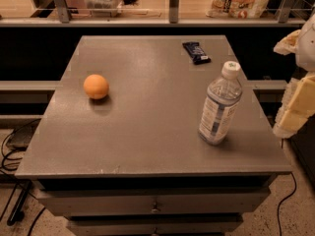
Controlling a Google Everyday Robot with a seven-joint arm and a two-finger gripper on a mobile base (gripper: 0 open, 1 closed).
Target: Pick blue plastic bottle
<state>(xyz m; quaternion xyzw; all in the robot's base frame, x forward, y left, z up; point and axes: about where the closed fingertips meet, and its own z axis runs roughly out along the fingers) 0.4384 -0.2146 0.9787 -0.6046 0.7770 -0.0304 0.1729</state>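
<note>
The blue plastic bottle (220, 104) is clear with a white screw cap and a white-and-blue label. It stands upright on the right part of the grey table (147, 132), near the right edge. My gripper (297, 108) is at the right edge of the view, just off the table's right side. It is level with the bottle, to its right, and apart from it. It holds nothing that I can see.
An orange ball (96, 86) lies on the left part of the table. A small dark blue snack wrapper (196, 52) lies at the back right. A railing and shelf with bags (241, 1) run behind the table. Cables (12, 154) lie on the floor at left.
</note>
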